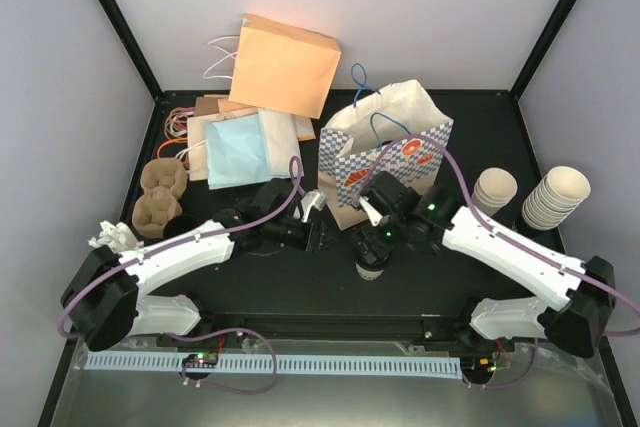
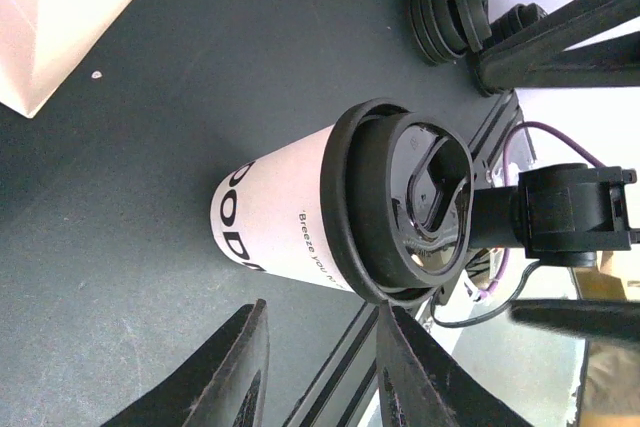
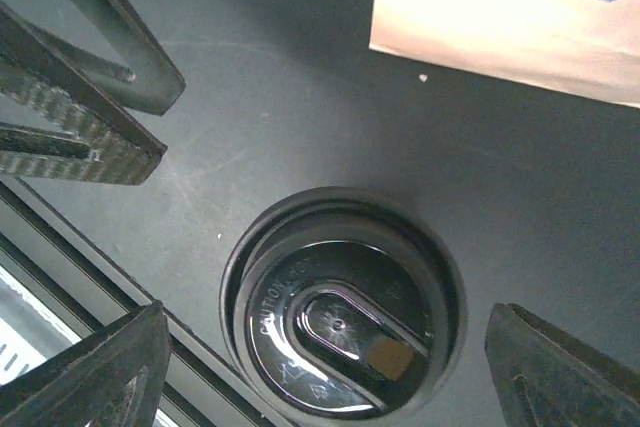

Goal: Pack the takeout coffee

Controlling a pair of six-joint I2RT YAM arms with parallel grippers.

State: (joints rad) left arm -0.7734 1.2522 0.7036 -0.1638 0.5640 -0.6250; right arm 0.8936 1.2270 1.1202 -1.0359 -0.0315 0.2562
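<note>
R gripper (image 3: 325, 312): jaws wide, released, nothing held. Its fingers (image 3: 100, 367) stand either side of the lid, clear of the rim.
Directly below: takeout coffee (image 3: 340, 332), black lid on, upright on table (image 3: 300, 97). Long axis vert., in line w/ R wrist view.
L gripper (image 2: 322, 347): jaws part-open, empty. Cup lies ahead of its tips, side-on, near but apart.
R gripper nearer, by my read.
Blue-checked bag (image 1: 385, 162): just beyond cup, mouth up.
Next move, prob.: close from above, lift to bag.
</note>
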